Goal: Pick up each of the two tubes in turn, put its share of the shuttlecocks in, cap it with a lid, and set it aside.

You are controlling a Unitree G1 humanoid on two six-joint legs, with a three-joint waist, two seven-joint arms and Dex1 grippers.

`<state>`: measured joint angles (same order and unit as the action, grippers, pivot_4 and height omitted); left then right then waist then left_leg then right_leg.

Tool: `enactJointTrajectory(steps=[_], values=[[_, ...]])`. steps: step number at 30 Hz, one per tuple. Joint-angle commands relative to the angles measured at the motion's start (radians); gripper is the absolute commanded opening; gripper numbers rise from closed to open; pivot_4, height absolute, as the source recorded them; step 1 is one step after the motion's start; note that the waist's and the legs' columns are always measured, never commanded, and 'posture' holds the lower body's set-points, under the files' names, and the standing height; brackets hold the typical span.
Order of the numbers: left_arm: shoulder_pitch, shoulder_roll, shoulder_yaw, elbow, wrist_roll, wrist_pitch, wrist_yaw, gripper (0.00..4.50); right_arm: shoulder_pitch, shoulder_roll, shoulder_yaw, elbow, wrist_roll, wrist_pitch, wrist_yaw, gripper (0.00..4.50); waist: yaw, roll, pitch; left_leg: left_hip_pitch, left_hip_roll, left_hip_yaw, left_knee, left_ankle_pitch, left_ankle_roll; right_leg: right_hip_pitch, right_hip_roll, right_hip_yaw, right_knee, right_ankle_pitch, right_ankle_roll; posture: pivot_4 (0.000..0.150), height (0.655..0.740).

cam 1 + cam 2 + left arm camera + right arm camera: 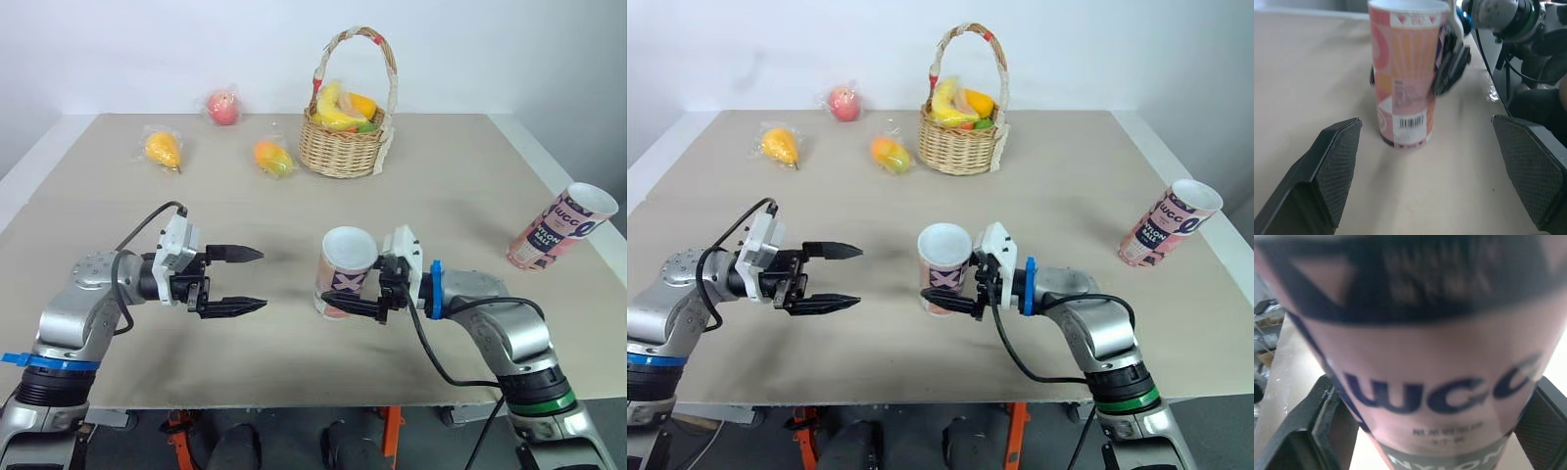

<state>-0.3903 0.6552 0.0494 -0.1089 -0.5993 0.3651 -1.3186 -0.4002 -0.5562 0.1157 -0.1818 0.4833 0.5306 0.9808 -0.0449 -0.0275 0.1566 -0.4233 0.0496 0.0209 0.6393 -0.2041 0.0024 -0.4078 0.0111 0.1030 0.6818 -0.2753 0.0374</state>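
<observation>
Tube [1415, 382] blurred, top and base cut by edges.

Bright, even light, seemingly from overhead; soft shadow beside the tube [345, 272].

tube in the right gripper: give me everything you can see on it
The tube is a cardboard-looking cylinder, pink and orange with white patches. It has a dark band of lettering and a barcode low on one side. Its top is closed with a white lid. It stands upright near the front middle of the table, with its base seemingly on the surface. The right gripper is closing on it, one black finger on each side. The left gripper is open and apart from it.
</observation>
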Motion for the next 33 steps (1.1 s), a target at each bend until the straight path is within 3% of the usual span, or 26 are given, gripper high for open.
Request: enactJointTrajectory(steps=[1,9,20,30,33], values=[[-0.042,-0.022,0.036,-0.019,-0.039,-0.012,0.029,4.50,-0.017,-0.005,-0.032,-0.009,0.004,-0.002,-0.013,3.03,0.000,0.000,0.000,0.000,0.000,0.000,0.000,0.000,0.000,0.000,0.000,0.000,0.000,0.000,0.000,0.150,0.7371],[-0.195,-0.110,-0.007,0.063,-0.021,-0.005,0.079,4.50,-0.046,-0.048,-0.168,0.013,0.044,0.007,-0.041,3.03,0.001,-0.001,0.000,-0.001,-0.001,-0.002,0.002,0.000,0.000,0.001,0.000,-0.001,0.000,0.000,0.001,0.150,0.7371],[-0.342,-0.199,-0.056,0.182,0.017,-0.009,0.102,4.50,-0.109,-0.129,-0.413,0.441,-0.092,-0.135,-0.292,3.03,0.001,0.000,0.001,-0.001,-0.002,-0.001,0.000,0.000,0.000,0.000,0.000,0.001,0.000,0.003,-0.003,0.150,0.7371],[-0.378,-0.235,-0.065,0.228,0.062,0.005,0.182,4.50,-0.107,-0.119,-0.435,0.531,-0.087,-0.145,-0.298,3.03,-0.001,0.001,0.001,0.000,-0.002,0.000,0.000,0.000,0.000,0.001,0.000,0.002,0.000,0.003,-0.003,0.150,0.7371],[-0.390,-0.245,-0.065,0.241,0.075,0.013,0.216,4.50,-0.079,-0.111,-0.430,0.514,-0.049,-0.105,-0.241,4.05,-0.001,0.000,0.001,0.000,-0.002,0.000,0.001,0.000,0.000,0.001,0.000,0.002,0.000,0.004,-0.002,0.150,0.7371]])
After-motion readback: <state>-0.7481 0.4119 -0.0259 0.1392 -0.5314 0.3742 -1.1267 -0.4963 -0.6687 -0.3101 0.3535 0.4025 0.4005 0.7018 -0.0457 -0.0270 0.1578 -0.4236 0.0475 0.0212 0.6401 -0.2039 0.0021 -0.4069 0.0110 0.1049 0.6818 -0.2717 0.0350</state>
